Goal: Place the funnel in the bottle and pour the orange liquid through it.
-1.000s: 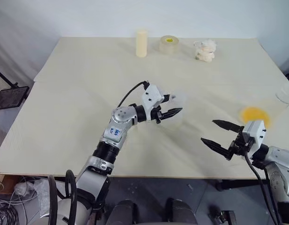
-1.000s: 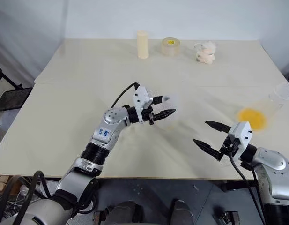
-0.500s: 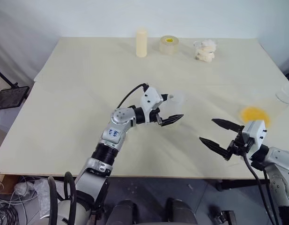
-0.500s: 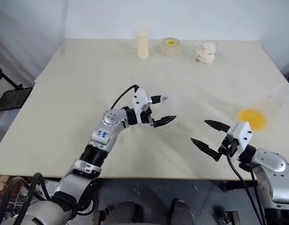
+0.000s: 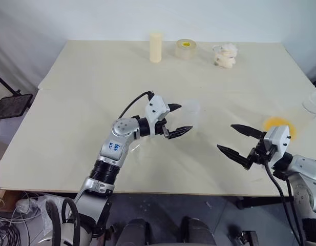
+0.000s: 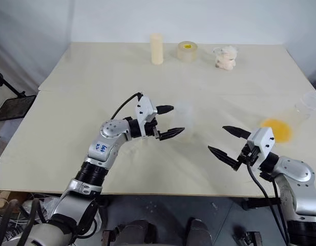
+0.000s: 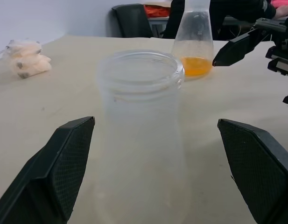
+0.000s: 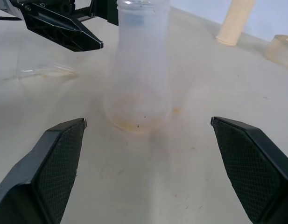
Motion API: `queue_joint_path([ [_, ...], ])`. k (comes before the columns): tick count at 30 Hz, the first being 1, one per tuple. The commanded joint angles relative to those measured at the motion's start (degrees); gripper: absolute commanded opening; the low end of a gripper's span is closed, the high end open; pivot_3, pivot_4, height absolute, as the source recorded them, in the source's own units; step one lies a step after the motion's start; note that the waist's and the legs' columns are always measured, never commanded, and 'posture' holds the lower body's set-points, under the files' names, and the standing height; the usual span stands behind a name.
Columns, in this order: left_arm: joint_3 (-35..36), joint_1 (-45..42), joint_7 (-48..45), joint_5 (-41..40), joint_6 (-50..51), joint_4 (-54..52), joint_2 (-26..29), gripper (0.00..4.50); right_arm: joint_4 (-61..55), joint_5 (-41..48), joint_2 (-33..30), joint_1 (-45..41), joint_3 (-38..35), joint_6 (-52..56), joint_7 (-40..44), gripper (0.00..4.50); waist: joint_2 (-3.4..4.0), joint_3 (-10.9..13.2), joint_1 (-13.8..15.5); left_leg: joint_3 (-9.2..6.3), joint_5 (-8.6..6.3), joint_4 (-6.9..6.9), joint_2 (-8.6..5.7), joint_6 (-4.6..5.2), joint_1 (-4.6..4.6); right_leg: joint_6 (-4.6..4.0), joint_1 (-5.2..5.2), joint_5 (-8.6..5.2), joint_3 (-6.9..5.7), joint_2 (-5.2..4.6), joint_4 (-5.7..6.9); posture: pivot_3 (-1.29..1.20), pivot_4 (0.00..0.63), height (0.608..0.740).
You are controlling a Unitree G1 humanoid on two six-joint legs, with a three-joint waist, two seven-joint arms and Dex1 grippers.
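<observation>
We note the bottle upright on the surface, mouth open. Left gripper just beside it, fingers spread wide, holding nothing. Right gripper well to its right, fingers likewise wide and empty. Orange liquid sits in a clear flask beyond the bottle.

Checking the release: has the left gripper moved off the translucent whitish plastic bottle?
Yes. The left gripper opened and drew back leftward from the translucent whitish plastic bottle, which stands free.

silver arms, black cables, black fingers
</observation>
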Motion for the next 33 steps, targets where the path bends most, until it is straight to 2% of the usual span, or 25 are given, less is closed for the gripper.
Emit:
queue_joint_path([
  [1, 2.2, 0.6, -0.1, -2.1, 1.6, -5.1, 2.0, 4.49, -1.1, 0.4, 0.1, 0.0, -0.3, -0.7, 0.3, 4.50, 0.00, 0.0, -0.2, 0.00, 0.00, -0.01, 0.01, 0.00, 0.00, 0.00, -0.01, 0.00, 0.00, 0.00, 0.00, 0.00, 0.150, 0.740],
  [5, 4.0, 2.9, -0.8, -4.7, 6.3, -10.4, 5.5, 4.49, -1.2, 0.6, -0.2, 0.6, -0.7, -0.7, 0.6, 4.50, 0.00, 0.0, -0.6, -0.02, 0.00, -0.03, 0.03, -0.01, 0.02, 0.00, -0.02, 0.00, 0.00, 0.00, 0.03, 0.00, 0.150, 0.740],
  [8, 7.4, 9.1, -4.9, -10.1, 8.4, -18.7, 10.3, 4.49, -1.1, 0.9, -0.7, 0.9, -0.8, -0.2, 1.4, 4.50, 0.01, 0.0, -1.2, -0.05, 0.00, -0.04, 0.04, -0.01, 0.03, 0.00, -0.02, 0.00, 0.01, 0.00, 0.05, 0.00, 0.150, 0.740],
  [11, 9.0, 13.0, -5.4, -11.7, 9.0, -22.6, 13.3, 4.49, -0.7, 0.8, -0.8, 0.7, -0.7, -0.2, 1.9, 4.50, 0.01, 0.0, -1.3, -0.13, 0.00, -0.06, 0.06, -0.02, 0.03, 0.00, -0.02, 0.00, 0.00, 0.00, 0.07, 0.00, 0.150, 0.740],
  [20, 19.7, 33.9, -8.1, -18.9, 8.2, -35.2, 21.5, 4.49, 2.7, 0.5, -1.0, -2.9, 1.4, 0.0, 5.0, 4.50, 0.01, 0.0, -1.5, -0.13, -0.02, -0.07, 0.24, -0.05, 0.08, -0.01, 0.00, 0.00, 0.06, -0.01, 0.05, 0.00, 0.150, 0.740],
  [27, 27.5, 44.6, -5.9, -22.1, 8.3, -40.9, 23.6, 4.49, 5.1, 0.8, -1.2, -4.8, 2.5, -0.3, 8.7, 4.50, 0.00, 0.0, -1.5, -0.18, -0.02, -0.03, 0.27, -0.05, 0.08, -0.01, 0.05, 0.00, 0.11, -0.04, 0.02, 0.00, 0.150, 0.740],
  [33, 26.8, 60.2, -3.2, -24.4, 9.8, -50.2, 20.9, 4.49, 6.9, 1.0, -1.3, -6.4, 3.7, -0.4, 12.5, 4.50, 0.00, 0.0, -1.7, -0.12, -0.04, -0.15, 0.31, -0.07, 0.12, -0.01, 0.02, -0.01, 0.15, -0.04, -0.04, 0.00, 0.150, 0.740],
])
